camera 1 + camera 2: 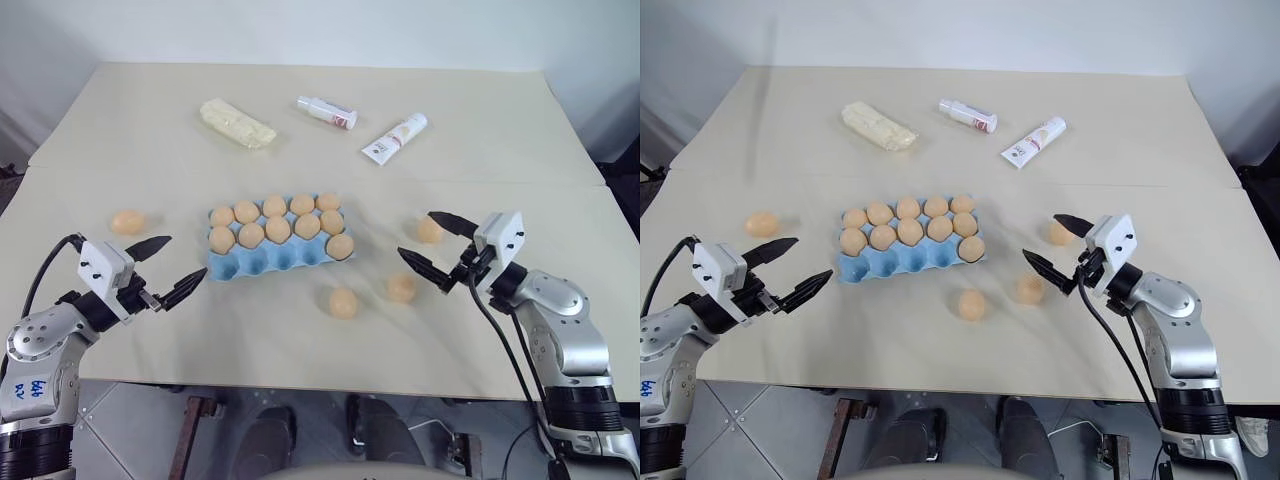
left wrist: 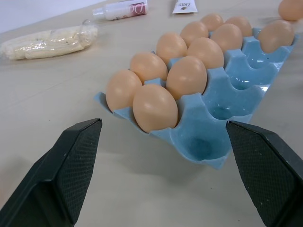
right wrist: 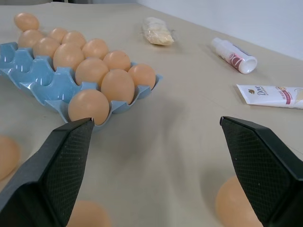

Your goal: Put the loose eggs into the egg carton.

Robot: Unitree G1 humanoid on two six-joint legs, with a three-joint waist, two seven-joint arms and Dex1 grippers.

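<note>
The light blue egg carton (image 1: 265,262) lies mid-table, with several tan eggs in its two far rows and one at the right end of the near row. One loose egg (image 1: 127,222) rests left of the carton. Three more loose eggs lie to its right: one (image 1: 343,302) near the front, one (image 1: 401,288) beside it, and one (image 1: 430,230) farther back. My left gripper (image 1: 187,257) hovers open just left of the carton, pointing at it. My right gripper (image 1: 415,234) is open beside the right-hand eggs, and nothing is held.
At the back of the table lie a pale yellow wrapped block (image 1: 238,123), a white bottle (image 1: 327,112) and a white tube (image 1: 394,138). The table's front edge runs just below both grippers.
</note>
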